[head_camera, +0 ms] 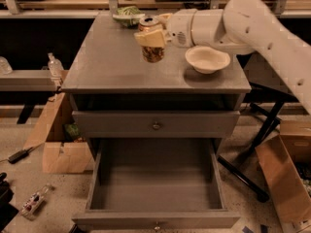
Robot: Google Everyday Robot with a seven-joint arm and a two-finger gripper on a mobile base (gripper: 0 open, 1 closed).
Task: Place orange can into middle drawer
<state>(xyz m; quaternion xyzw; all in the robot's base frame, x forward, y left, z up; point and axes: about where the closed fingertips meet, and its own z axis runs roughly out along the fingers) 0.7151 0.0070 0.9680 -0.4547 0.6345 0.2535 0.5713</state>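
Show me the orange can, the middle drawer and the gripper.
orange can (153, 55), camera view, lower body.
middle drawer (155, 186), camera view, bare floor.
gripper (151, 38), camera view, between fingertips, clasped around the can.

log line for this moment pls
tool shut on orange can | over cabinet top, beside white bowl | middle drawer open, can not yet in
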